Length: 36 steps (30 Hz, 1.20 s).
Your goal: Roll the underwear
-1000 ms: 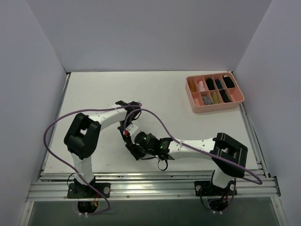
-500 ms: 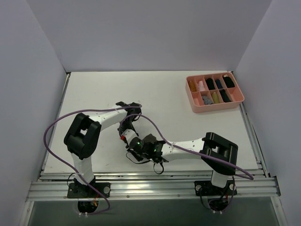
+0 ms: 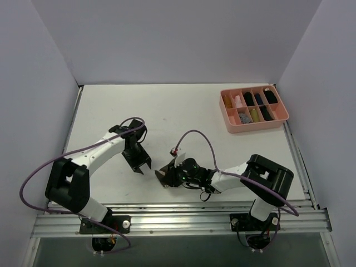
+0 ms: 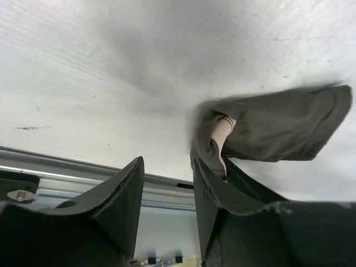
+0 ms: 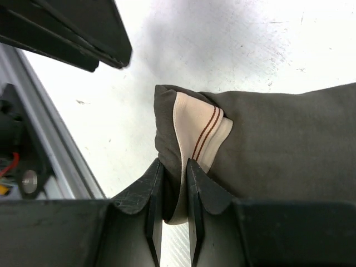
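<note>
The underwear point(image 5: 278, 128) is a dark olive cloth with a beige waistband point(image 5: 194, 133) that has two brown stripes. My right gripper point(image 5: 172, 167) is shut on its folded edge, cloth and waistband pinched between the fingers. From above, the right gripper point(image 3: 167, 176) sits near the table's front middle, with the cloth as a small dark piece at its tip. My left gripper point(image 3: 137, 159) stands open to the left of it, apart from the cloth. In the left wrist view the underwear point(image 4: 278, 125) lies past the right finger, and nothing is between the left gripper's point(image 4: 167, 181) fingers.
A pink compartment tray point(image 3: 230, 119) with small rolled bundles stands at the back right. A metal rail point(image 3: 178, 222) runs along the table's front edge, close in front of both grippers. Purple cables loop over each arm. Grey walls close in the table on three sides.
The left gripper has opened, let go of the cloth and pulled back to the left. The right gripper has shut on the underwear's folded edge.
</note>
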### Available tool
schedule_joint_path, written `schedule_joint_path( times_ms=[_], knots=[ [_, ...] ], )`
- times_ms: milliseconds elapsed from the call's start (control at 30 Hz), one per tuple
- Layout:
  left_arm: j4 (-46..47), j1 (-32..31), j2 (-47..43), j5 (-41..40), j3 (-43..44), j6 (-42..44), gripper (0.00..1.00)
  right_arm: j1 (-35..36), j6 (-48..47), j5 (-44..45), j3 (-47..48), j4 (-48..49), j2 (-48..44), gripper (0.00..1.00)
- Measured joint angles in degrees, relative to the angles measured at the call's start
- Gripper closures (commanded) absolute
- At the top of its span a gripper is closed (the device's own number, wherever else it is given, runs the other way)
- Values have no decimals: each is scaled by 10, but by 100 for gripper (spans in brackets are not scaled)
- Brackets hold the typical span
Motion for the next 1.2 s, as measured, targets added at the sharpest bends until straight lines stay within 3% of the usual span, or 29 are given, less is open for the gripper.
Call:
schedule_joint_path(
  times_ms=[267, 700, 867, 1200],
  knots=[
    [80, 0, -95, 6, -94, 2, 48, -86, 96, -121, -84, 204, 50, 100],
    [297, -12, -120, 105, -205, 2, 46, -158, 232, -177, -180, 480, 176, 96],
    [374, -27, -101, 134, -209, 8, 44, -174, 268, -206, -184, 533, 212, 96],
    [488, -44, -38, 166, -254, 12, 42, -186, 281, -229, -187, 536, 214, 95]
  ],
)
